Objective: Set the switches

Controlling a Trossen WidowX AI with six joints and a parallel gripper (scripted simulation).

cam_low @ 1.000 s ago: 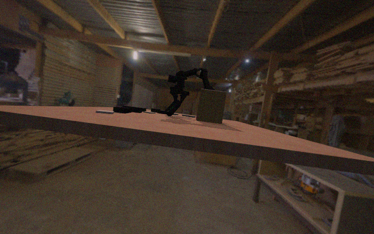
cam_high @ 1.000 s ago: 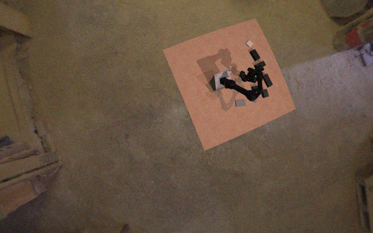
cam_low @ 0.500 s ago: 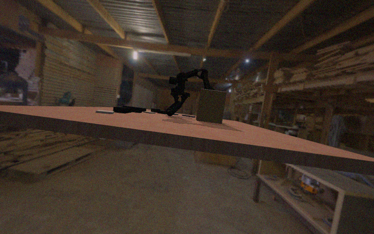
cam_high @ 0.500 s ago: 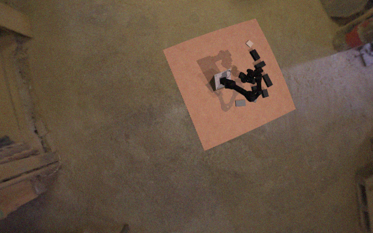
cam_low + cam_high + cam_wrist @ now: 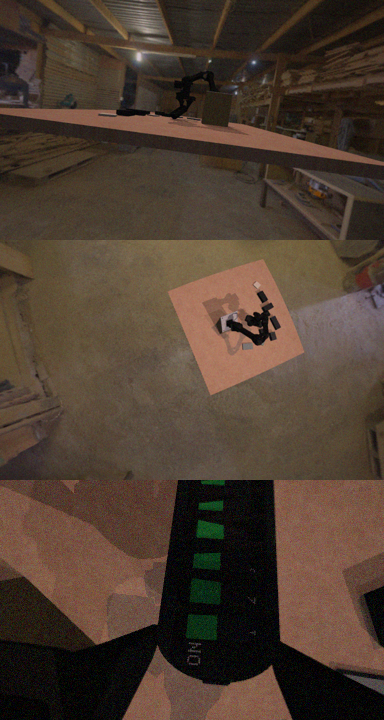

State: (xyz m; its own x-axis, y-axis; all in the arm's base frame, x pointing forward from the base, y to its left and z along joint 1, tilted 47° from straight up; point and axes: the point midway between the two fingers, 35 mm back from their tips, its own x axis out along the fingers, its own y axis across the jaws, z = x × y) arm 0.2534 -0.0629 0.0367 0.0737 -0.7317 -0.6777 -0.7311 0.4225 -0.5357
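Pale square tile (image 5: pixel 256 284) and a flat grey rectangular plate (image 5: pixel 247 346) sit on the salmon-coloured square bench (image 5: pixel 215 367) (image 5: pixel 158 130), plus a few black boxy modules (image 5: pixel 274 322) near the arm. One dark block (image 5: pixel 376 612) is just beside the work in the wrist view. Gripper's (image 5: pixel 182 102) (image 5: pixel 218 647) fairly wide, clamped on one end of the dark grey six-switch controller unit (image 5: pixel 185 108) (image 5: pixel 235 590), which is tilted over the bench, green rockers showing. Can read the 'ON', but can't read the label.
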